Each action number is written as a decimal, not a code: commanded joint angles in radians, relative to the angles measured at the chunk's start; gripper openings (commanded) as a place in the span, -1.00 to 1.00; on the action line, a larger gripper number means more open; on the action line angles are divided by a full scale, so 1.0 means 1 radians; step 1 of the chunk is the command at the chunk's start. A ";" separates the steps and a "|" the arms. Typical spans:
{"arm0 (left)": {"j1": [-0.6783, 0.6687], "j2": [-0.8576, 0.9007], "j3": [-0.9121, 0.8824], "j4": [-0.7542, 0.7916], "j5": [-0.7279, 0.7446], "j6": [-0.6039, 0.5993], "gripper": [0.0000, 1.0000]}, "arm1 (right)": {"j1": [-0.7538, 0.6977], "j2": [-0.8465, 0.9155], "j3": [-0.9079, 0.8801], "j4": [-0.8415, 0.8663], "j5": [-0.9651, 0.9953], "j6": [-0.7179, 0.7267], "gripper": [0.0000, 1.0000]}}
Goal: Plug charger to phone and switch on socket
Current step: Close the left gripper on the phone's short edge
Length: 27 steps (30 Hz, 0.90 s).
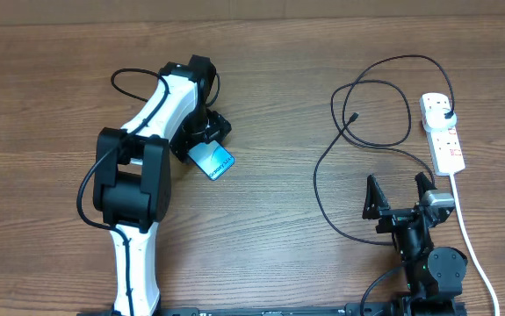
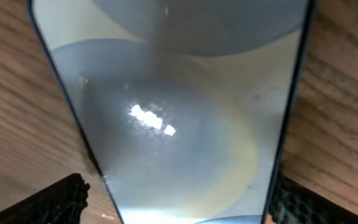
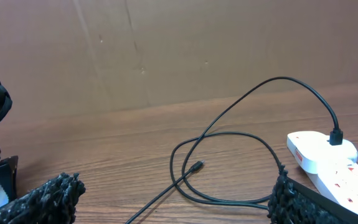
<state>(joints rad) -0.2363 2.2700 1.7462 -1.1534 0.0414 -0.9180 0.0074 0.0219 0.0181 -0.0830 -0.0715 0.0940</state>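
Note:
The phone (image 1: 213,161), with its cyan-blue screen, lies at an angle on the table under my left gripper (image 1: 205,133). In the left wrist view the phone (image 2: 179,112) fills the frame, and the left gripper (image 2: 179,202) is open with one finger on each side of it. The charger (image 1: 322,175) loops across the right half of the table. Its connector tip (image 1: 355,117) lies free and also shows in the right wrist view (image 3: 197,165). Its black plug (image 1: 446,114) sits in the white socket (image 1: 443,133). My right gripper (image 1: 401,198) is open and empty, near the front edge (image 3: 175,199).
The socket's thick white cord (image 1: 473,246) runs down to the front right edge, beside the right arm's base (image 1: 436,268). The left arm (image 1: 142,175) lies across the left half of the table. A brown wall (image 3: 166,50) stands behind the table.

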 commanded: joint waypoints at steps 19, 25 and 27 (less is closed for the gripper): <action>-0.022 0.058 -0.090 0.216 -0.015 0.336 0.68 | 0.005 -0.002 -0.010 0.003 0.004 0.002 1.00; -0.021 0.058 -0.090 0.215 -0.014 0.311 0.93 | 0.005 -0.002 -0.010 0.003 0.004 0.002 1.00; -0.021 0.058 -0.090 0.212 -0.015 0.280 0.96 | 0.005 -0.002 -0.010 0.003 0.004 0.002 1.00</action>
<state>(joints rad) -0.2615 2.2444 1.7016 -0.9581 -0.0017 -0.6395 0.0074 0.0219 0.0181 -0.0822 -0.0715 0.0937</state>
